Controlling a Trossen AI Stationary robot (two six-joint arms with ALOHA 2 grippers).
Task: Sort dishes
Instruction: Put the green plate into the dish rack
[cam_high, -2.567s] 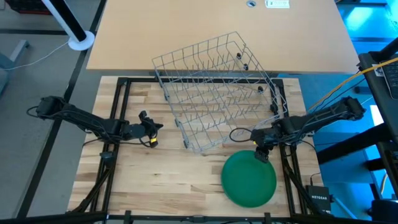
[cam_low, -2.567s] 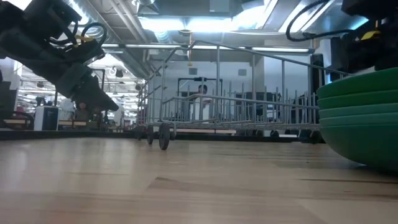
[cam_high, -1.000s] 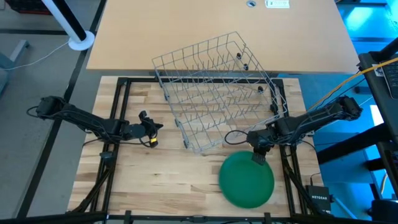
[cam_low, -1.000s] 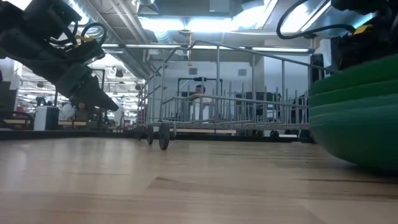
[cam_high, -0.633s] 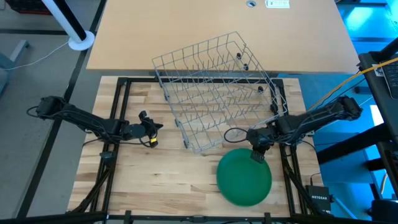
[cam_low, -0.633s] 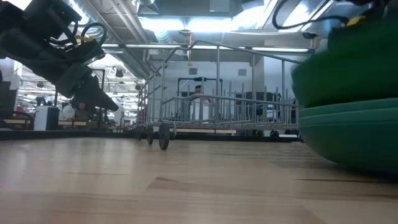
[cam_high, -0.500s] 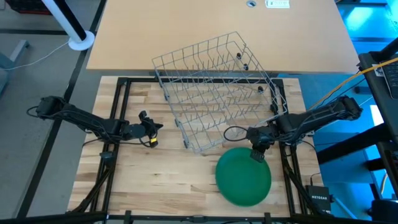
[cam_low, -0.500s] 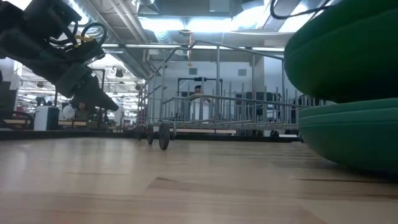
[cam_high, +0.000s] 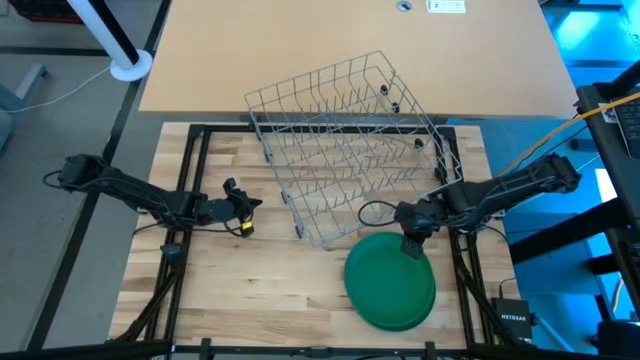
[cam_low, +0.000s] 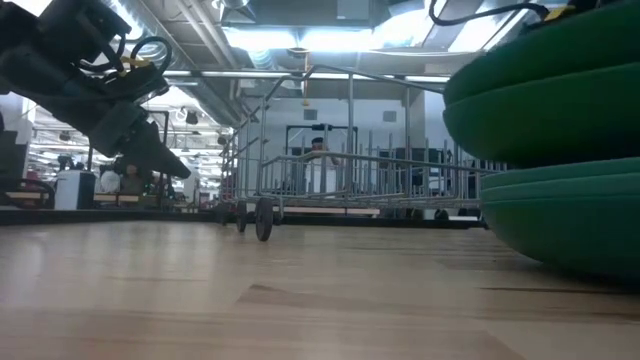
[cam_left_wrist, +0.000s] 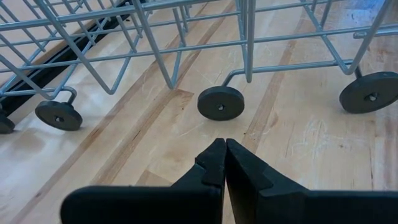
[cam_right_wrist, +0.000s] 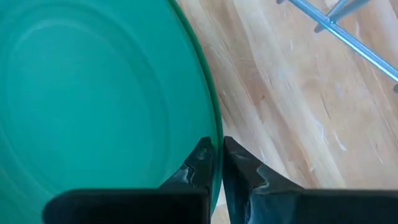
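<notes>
Right wrist view shows the right gripper (cam_right_wrist: 216, 155) with its two dark fingers pinched on the rim of the top plate (cam_right_wrist: 99, 93), one finger on each face of the thin green edge. From the low view that plate (cam_low: 545, 100) and one stuck to it hang tilted just over the stack (cam_low: 565, 225) of matching green plates lying on the table (cam_low: 250, 290), so the step in hand looks like lifting two dishes off the pile to carry them to the rack. In the high view the held plates sit offset over the stack, whose edge (cam_high: 425, 312) peeks out beneath it, at the near right of the wooden table, with the right gripper (cam_high: 411, 247) at the plates' far rim. To do this well, the grip should stay firm, since a hold on one edge lets the plates swing or slip; lifting them higher before moving across would keep their low side from dragging the pile, and turning them upright would help them drop between the tines. Farther off, the wire dish rack (cam_high: 345, 150) stands skewed across the middle of the table, its near corner just beside the plates. Over on the left, the left gripper (cam_high: 238, 207) waits with fingers together, near the rack's feet (cam_left_wrist: 221, 102) and holding nothing.
</notes>
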